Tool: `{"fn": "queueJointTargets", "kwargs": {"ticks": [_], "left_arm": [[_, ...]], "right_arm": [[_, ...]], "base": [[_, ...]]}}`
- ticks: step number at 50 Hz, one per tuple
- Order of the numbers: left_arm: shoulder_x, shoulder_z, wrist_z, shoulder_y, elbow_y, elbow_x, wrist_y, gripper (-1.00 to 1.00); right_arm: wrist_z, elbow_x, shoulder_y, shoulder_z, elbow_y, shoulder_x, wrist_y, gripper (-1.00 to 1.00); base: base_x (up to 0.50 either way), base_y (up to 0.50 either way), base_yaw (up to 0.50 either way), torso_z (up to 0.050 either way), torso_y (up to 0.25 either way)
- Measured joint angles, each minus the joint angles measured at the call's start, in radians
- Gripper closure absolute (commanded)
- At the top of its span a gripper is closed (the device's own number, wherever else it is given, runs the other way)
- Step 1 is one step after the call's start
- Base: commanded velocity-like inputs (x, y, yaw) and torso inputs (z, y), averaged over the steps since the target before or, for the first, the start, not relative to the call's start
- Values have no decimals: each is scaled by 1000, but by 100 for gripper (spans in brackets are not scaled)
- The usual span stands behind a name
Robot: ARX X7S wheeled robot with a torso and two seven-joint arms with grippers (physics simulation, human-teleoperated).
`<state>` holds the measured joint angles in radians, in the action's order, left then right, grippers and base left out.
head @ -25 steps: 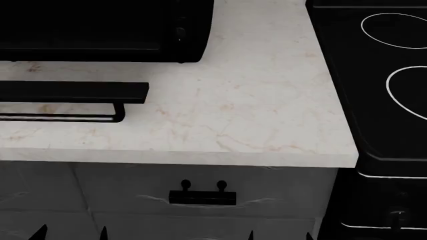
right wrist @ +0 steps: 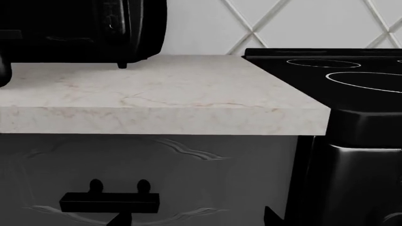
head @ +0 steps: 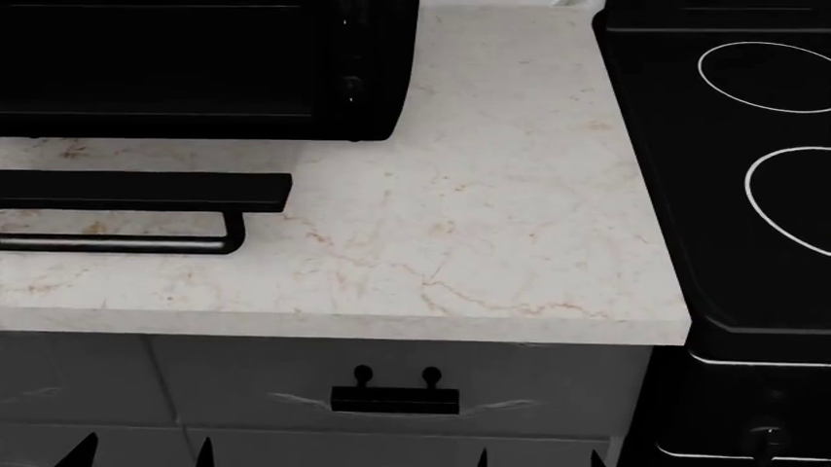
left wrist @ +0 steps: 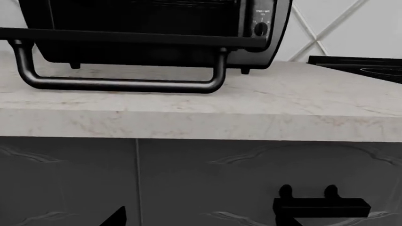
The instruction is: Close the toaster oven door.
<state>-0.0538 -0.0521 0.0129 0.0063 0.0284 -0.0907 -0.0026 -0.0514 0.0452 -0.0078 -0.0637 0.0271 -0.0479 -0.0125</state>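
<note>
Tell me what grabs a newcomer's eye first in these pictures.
The glossy black toaster oven at the back of the pale marble counter, its glass-paned door dropped flat and open, tubular bar handle nearest the counter's front edge. At right, a flat black cooktop with white rings.

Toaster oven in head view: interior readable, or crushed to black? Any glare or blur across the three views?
Head view: toaster oven is near-uniform black, interior unreadable; countertop evenly lit. Left wrist view: wire racks faintly visible inside, soft highlight along the door handle. Right wrist view: cooktop rings crisp. No blur or glare in any view.
</note>
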Motion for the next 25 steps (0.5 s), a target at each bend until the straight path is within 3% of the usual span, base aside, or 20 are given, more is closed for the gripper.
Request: {"fn": "queueJointTargets", "kwargs": {"ticks": [21, 25], "left_arm": [[-42, -36, 25, 6, 67, -31, -28, -100], [-56, -33, 38, -2, 108, -39, -81, -100]], "right_arm": [[-39, 29, -9, -39, 58, -32, -26, -100], [-51, 30, -2, -38, 102, -44, -54, -100]], "base": [[0, 0, 0, 50, 0], [0, 0, 0, 0, 0]]}}
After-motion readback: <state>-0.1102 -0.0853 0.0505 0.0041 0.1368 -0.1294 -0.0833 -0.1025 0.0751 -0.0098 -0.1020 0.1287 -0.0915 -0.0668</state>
